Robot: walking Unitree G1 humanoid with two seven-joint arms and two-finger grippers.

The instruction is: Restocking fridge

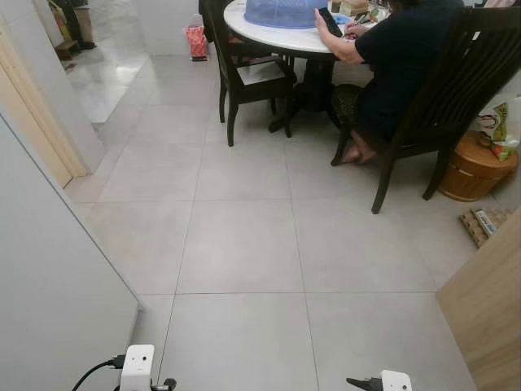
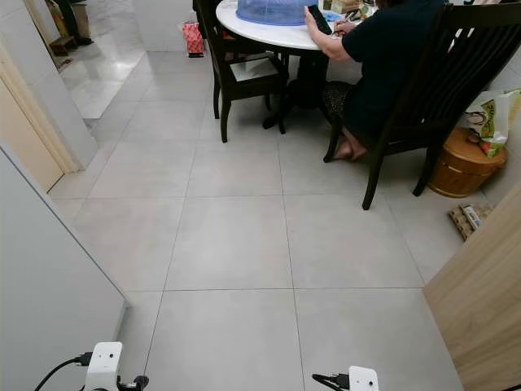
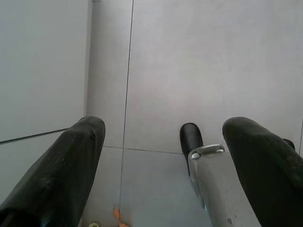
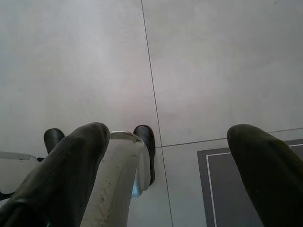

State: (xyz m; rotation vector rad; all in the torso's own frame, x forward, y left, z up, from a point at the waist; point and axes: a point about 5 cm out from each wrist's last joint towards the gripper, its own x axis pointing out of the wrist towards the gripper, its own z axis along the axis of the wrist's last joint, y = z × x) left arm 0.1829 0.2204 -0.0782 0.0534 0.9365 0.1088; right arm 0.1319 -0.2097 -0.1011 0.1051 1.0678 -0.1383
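Grey tiled floor (image 1: 244, 244), dining room ahead. Left claw (image 3: 161, 161) and right claw (image 4: 165, 161): fingers apart, empty, hanging floorward. White panel (image 1: 49, 285), possibly your fridge: nearer left arm.

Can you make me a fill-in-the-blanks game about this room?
1. The person in dark clothes sits on a dark wooden ____.
2. The blue mesh food cover rests on the round white ____.
3. The floor is covered in pale grey ____.
4. The left pincer and right pincer both have their black fingers spread ____.

Missing words: chair; table; tiles; open
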